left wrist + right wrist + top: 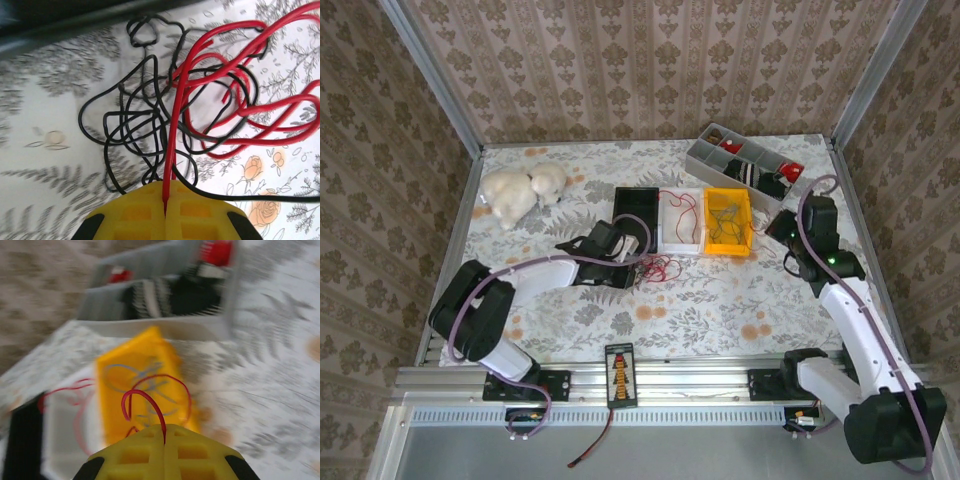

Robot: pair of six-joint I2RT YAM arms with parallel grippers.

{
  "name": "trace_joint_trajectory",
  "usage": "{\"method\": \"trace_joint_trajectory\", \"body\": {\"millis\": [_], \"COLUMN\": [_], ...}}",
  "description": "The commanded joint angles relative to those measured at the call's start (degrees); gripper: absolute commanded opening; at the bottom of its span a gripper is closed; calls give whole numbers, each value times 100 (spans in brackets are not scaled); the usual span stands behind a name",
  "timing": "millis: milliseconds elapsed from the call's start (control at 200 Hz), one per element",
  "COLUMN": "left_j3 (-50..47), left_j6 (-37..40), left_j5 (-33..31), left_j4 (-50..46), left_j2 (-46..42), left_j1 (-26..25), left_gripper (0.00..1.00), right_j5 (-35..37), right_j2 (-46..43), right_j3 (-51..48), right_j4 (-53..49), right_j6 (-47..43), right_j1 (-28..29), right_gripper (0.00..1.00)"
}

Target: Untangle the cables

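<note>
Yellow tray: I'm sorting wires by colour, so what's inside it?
A bundle of thin blue-grey wires lies inside the yellow tray. The right gripper, shut on a red wire, covers the tray's near end in the wrist view.

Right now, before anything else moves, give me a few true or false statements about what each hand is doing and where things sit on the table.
1. The left hand is shut on a red wire from the tangled cables. True.
2. The right hand is open and empty. False: it is shut, pinching another red wire.
3. The yellow bin has thin wires lying in it. True.
4. The white fluffy toy sits inside the black bin. False: it lies on the table, at the far left, apart from the bins.
</note>
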Motion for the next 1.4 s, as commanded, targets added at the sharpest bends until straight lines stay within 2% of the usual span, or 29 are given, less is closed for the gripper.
{"method": "trace_joint_trajectory", "body": {"millis": [0, 205, 445, 690, 925, 1210, 1305, 1395], "left_j3": [195, 406, 354, 412, 545, 564, 557, 553], "left_j6": [63, -157, -531, -713, -696, -702, -708, -730], "left_j5": [195, -365, -199, -124, -56, -95, -112, -120], "left_j4": [106, -90, 263, 391, 312, 276, 255, 246], "left_j2": [176, 230, 65, 133, 345, 386, 372, 359], "left_j1": [-23, 39, 310, 401, 402, 418, 428, 441], "left_gripper": [0, 0, 0, 0, 0, 0, 0, 0], "right_j5": [-200, -104, -47, 429, 1316, 1376, 1308, 1285], "right_j2": [12, 976, 2725, 4276, 4993, 5415, 5387, 5205], "right_j3": [682, 1573, 2149, 2649, 3246, 3481, 3493, 3485], "right_j4": [537, 774, 1118, 638, -332, -664, -634, -590], "right_j6": [-496, -497, -461, -401, -409, -417, -475, -548], "right_j1": [502, 1112, 1496, 1762, 2034, 2210, 2268, 2269], "right_gripper": [0, 0, 0, 0, 0, 4, 11, 35]}}
